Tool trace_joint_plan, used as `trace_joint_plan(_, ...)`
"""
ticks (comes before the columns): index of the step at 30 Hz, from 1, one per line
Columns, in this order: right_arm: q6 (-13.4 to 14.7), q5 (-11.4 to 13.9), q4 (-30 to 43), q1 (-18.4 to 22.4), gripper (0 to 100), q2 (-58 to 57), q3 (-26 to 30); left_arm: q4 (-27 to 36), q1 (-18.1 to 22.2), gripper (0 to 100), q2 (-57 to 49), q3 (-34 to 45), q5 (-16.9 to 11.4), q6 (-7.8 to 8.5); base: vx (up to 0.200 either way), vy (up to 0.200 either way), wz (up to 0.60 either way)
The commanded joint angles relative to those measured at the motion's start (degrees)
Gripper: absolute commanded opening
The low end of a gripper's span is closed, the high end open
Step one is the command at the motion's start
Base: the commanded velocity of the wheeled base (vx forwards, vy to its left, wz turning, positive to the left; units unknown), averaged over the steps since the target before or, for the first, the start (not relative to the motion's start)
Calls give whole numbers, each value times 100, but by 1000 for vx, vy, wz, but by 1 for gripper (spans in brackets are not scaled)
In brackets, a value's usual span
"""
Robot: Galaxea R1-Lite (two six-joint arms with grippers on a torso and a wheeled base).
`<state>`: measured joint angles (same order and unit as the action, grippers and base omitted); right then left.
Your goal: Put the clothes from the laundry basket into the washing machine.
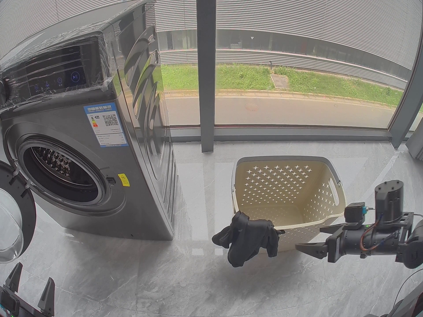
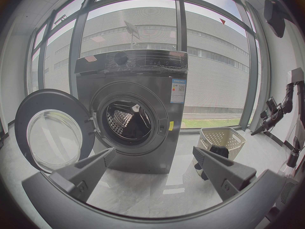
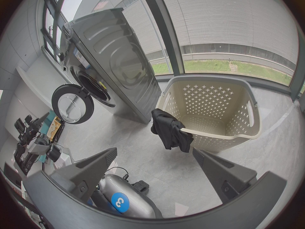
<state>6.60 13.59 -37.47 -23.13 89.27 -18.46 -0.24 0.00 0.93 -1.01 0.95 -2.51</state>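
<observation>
A cream laundry basket [image 1: 286,158] stands on the floor to the right of the grey washing machine [image 1: 136,164]. A black garment [image 1: 249,238] hangs over the basket's near left corner, half outside it; the basket's inside looks bare. The machine's round door [image 1: 13,216] is swung open, and the drum [image 2: 136,128] is empty. My right gripper [image 1: 313,239] is open, low and just right of the garment, not touching it. My left gripper [image 1: 33,278] is open and holds nothing, low in front of the open door.
A glass wall with a dark vertical post [image 1: 205,67] runs behind the machine and basket. Grey tiled floor [image 1: 198,278] lies open between the machine, the basket and me. The open door juts out on the machine's left side.
</observation>
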Motion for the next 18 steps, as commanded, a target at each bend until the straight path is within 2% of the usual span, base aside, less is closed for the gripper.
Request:
trace_joint_plan(1,-9,-41,-366,-166,100,1470,-413,-2,0,100,-66,101,2,-4,0,0,0)
trace_joint_plan(9,-115,-120,-489,-298,100,2235,-853,-2,0,100,-66,101,2,-4,0,0,0)
trace_joint_plan(11,-326,-120,-577,-271,100,2481,-888,-2,0,100,-66,101,2,-4,0,0,0)
trace_joint_plan(12,-326,-120,-577,-271,100,2481,-888,-2,0,100,-66,101,2,-4,0,0,0)
trace_joint_plan(17,-642,-111,-1289,-148,100,3096,-967,-2,0,100,-66,101,2,-4,0,0,0)
trace_joint_plan(18,-835,-102,-1421,-60,100,3263,-1011,-2,0,100,-66,101,2,-4,0,0,0)
